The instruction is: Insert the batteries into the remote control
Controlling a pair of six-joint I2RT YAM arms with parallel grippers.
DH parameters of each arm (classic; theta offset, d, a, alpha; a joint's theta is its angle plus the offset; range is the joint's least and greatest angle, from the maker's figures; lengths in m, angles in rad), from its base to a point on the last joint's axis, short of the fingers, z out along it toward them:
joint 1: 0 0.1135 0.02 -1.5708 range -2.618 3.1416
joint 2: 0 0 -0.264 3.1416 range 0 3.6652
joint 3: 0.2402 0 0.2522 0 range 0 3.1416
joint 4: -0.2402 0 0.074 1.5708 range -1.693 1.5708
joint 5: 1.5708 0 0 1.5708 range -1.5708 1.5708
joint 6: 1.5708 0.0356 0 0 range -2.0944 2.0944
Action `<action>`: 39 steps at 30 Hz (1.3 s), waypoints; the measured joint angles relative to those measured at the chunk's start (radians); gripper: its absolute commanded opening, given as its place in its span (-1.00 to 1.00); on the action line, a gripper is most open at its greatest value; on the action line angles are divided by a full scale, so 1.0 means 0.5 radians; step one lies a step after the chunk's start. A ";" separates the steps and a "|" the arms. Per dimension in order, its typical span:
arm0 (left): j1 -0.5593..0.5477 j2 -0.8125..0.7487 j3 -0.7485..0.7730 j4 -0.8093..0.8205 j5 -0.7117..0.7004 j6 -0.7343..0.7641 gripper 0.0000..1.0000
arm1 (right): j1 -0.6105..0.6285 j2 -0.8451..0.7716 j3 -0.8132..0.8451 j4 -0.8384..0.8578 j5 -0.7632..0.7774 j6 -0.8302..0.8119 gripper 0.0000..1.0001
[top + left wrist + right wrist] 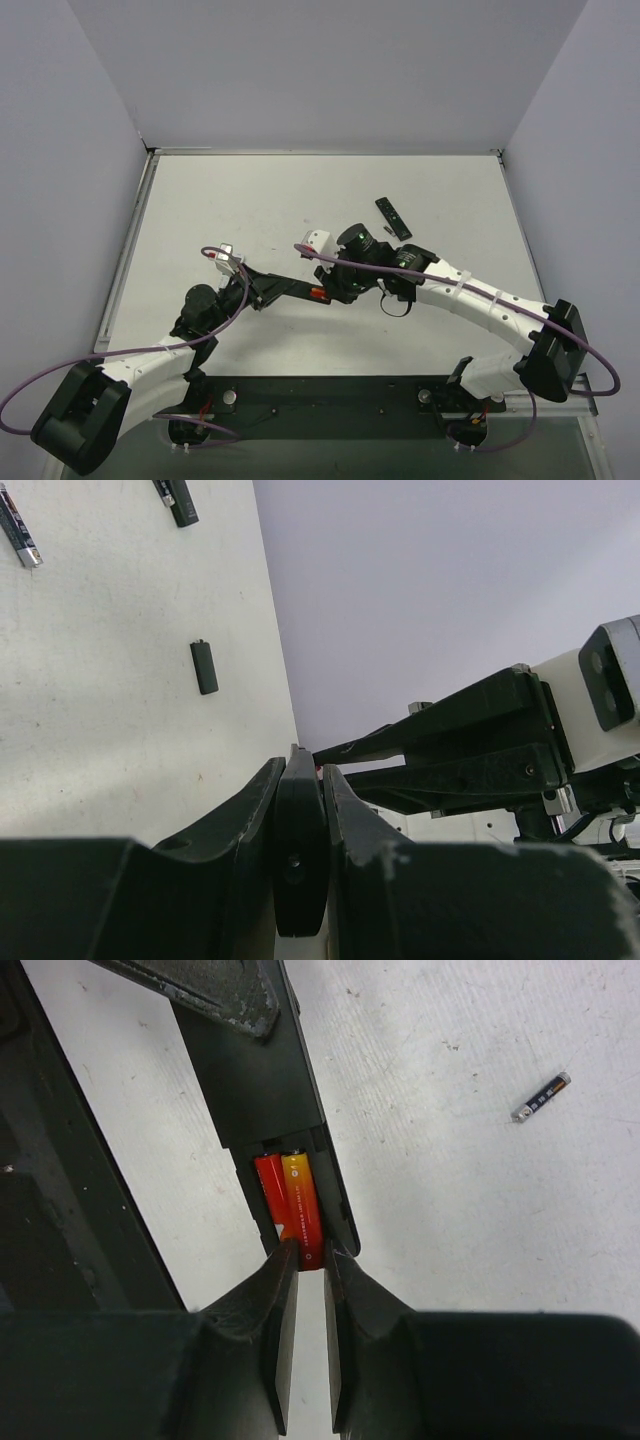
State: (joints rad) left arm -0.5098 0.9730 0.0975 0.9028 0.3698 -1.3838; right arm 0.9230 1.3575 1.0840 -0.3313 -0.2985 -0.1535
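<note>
tabletop (250,200) white, walls (320,70) grey; left hand (302,770) clamps remote (260,1080), right hand (305,1260) touches battery (298,1200).

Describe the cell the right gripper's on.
Find the black remote held up mid-scene, then its open end bay. Two cells lie there: it's the yellow-to-red cell touched by the right gripper; the plain red cell beside it isn't.

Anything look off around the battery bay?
Yes. The orange battery isn't seated: its lower end pokes past the open end of the remote, touched by the right end effector. The red battery beside it lies deeper. The left end effector grips the remote. A spare battery lies loose on the table.
</note>
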 measured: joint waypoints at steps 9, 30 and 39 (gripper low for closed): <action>-0.001 0.000 0.000 0.071 -0.018 -0.007 -1.00 | -0.115 -0.014 -0.020 0.080 -0.220 0.083 -0.65; -0.015 -0.178 0.082 -0.352 0.005 0.191 -1.00 | -0.160 -0.013 -0.057 0.087 -0.300 0.172 -1.00; 0.166 -0.151 0.055 -0.583 0.108 0.395 -1.00 | -0.320 0.163 -0.165 0.086 -0.001 0.267 -1.00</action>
State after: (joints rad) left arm -0.4267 0.8974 0.1249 0.6113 0.4240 -1.1862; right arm 0.7631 1.4387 1.0016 -0.2882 -0.2989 -0.0200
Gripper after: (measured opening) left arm 0.275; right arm 0.093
